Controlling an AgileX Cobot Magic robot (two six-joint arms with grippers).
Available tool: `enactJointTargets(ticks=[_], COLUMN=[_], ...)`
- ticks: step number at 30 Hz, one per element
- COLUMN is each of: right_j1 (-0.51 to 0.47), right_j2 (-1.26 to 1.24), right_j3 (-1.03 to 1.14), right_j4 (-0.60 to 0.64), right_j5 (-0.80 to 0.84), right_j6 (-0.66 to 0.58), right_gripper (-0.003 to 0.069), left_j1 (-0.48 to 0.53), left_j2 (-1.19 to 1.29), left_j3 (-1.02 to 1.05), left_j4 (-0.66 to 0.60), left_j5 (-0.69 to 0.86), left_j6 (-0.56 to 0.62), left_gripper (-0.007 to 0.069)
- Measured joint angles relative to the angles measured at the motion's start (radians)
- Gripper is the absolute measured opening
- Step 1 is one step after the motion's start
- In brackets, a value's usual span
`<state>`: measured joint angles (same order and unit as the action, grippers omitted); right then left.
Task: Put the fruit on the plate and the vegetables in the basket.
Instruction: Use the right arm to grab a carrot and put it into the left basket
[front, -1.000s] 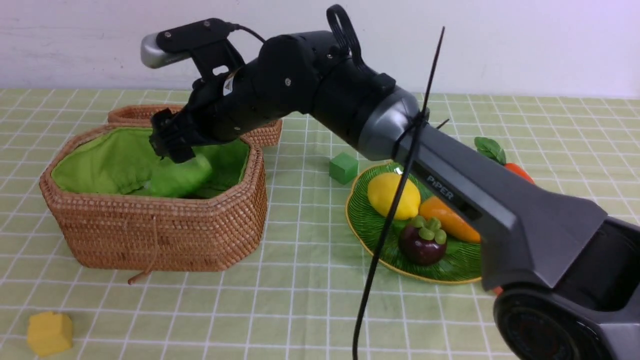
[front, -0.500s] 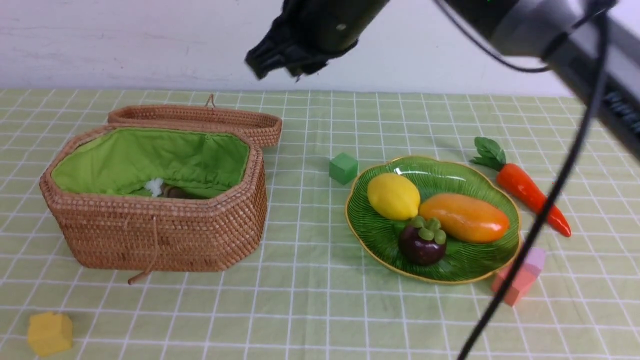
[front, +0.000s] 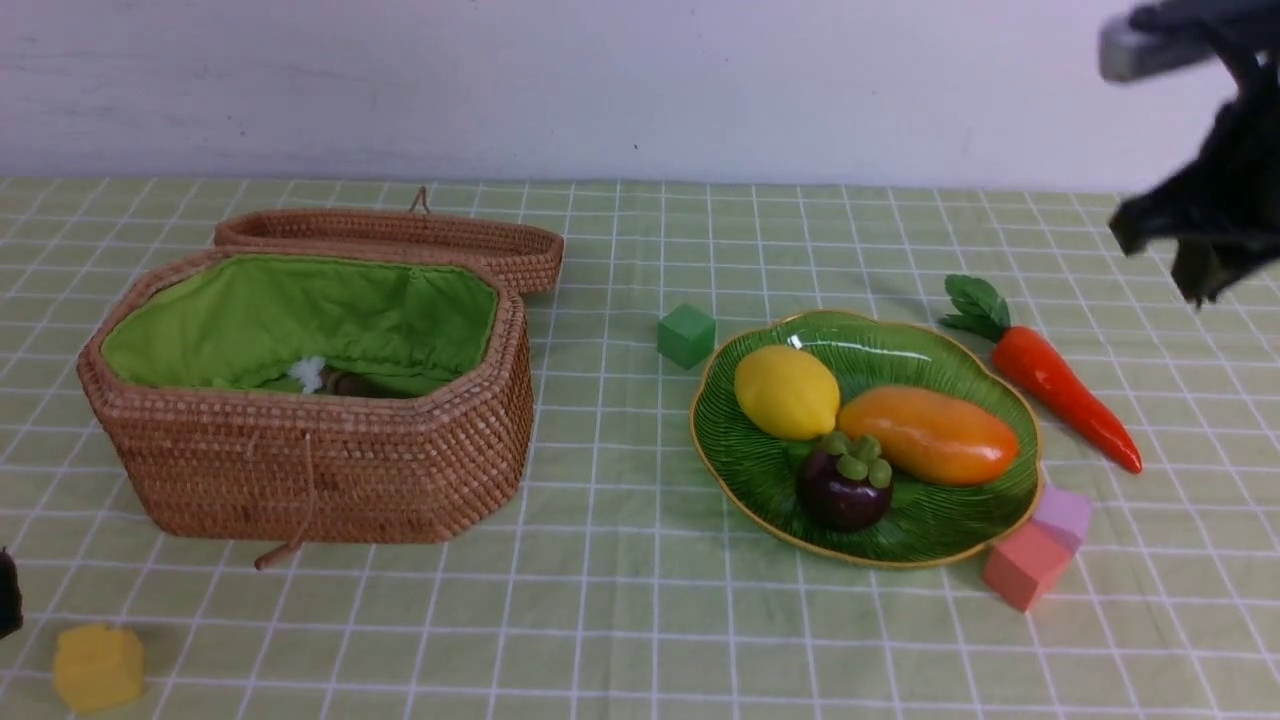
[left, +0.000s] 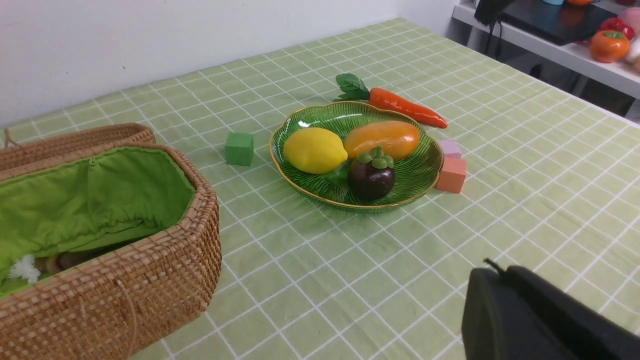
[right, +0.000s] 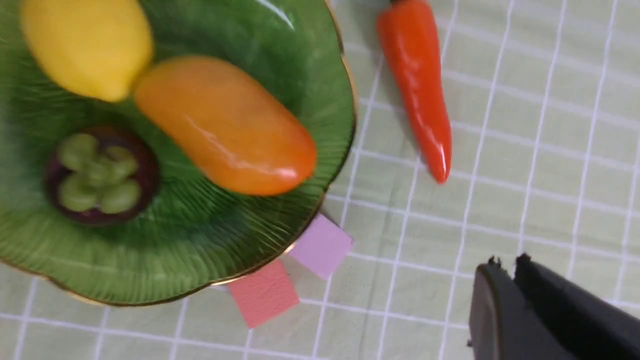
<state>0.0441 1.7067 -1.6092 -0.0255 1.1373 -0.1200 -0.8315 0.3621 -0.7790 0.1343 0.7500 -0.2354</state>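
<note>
The lemon, mango and mangosteen lie on the green plate. The carrot lies on the cloth just right of the plate. The open basket stands at the left. A dark piece with a white bit shows low inside it. The pale green piece is hidden. My right gripper is blurred, high at the far right above the carrot. In the right wrist view it is shut and empty. My left gripper is shut and empty, low at the front left.
The basket lid lies behind the basket. A green cube sits left of the plate. A pink cube and a lilac cube touch the plate's front right rim. A yellow cube is front left.
My right arm rose out of the basket, leaving the pale green piece inside, and swung across to the far right above the carrot. The plate and carrot are now uncovered.
</note>
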Motion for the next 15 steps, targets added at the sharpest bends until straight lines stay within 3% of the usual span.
enactJointTargets(ticks=[3, 9, 15], right_j1=[-0.100, -0.165, -0.166], right_j2=[0.069, 0.210, 0.326], right_j3=[0.056, 0.063, 0.063], right_j4=[0.123, 0.211, 0.218], right_j5=[-0.105, -0.246, -0.348], right_j6=[-0.049, -0.201, -0.333], right_gripper=[0.0204, 0.0394, 0.0465], left_j1=[0.000, 0.000, 0.000], left_j2=[0.000, 0.000, 0.000], left_j3=[0.000, 0.000, 0.000], left_j4=[-0.001, -0.003, -0.003], left_j5=[0.000, 0.000, 0.002], left_j6=[0.000, 0.000, 0.000], left_gripper=[-0.0013, -0.0013, -0.0011])
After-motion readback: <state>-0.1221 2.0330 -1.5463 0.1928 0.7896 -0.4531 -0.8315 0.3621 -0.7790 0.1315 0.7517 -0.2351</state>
